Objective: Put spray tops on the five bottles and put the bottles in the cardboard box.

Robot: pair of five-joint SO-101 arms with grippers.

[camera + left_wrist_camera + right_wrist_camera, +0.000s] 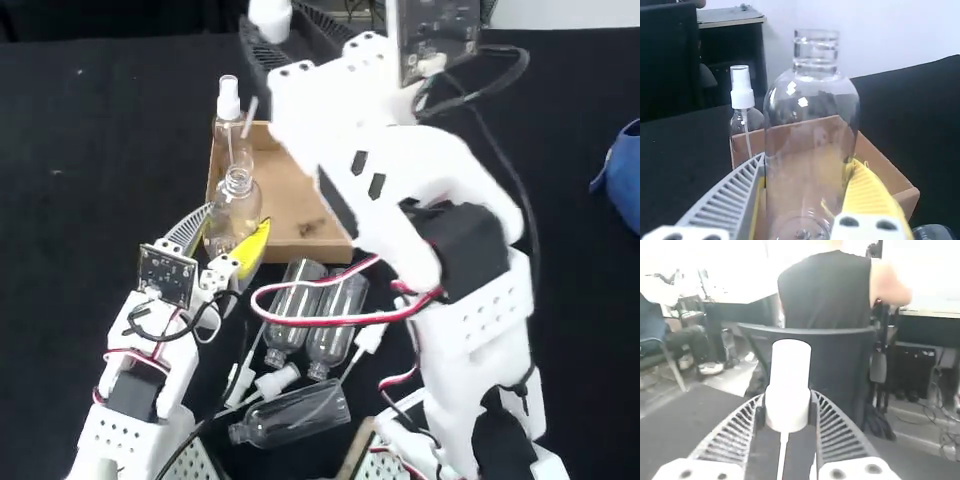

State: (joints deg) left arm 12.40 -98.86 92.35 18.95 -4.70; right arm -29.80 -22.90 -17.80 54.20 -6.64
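While the left pincer [807,200] clamps an uncapped bottle [812,125] upright at the cardboard box's [885,175] near edge, a capped bottle [742,115] stands behind. The high view adds three bare bottles [335,315] lying lower centre on the bench [100,150]; the right pincer [787,410] grips a spray top [788,380].

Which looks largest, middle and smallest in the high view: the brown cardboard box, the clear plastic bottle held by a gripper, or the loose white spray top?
Largest: brown cardboard box.
Middle: clear plastic bottle in the left gripper. It may be nearer the camera, but the rank holds.
Smallest: loose white spray top.
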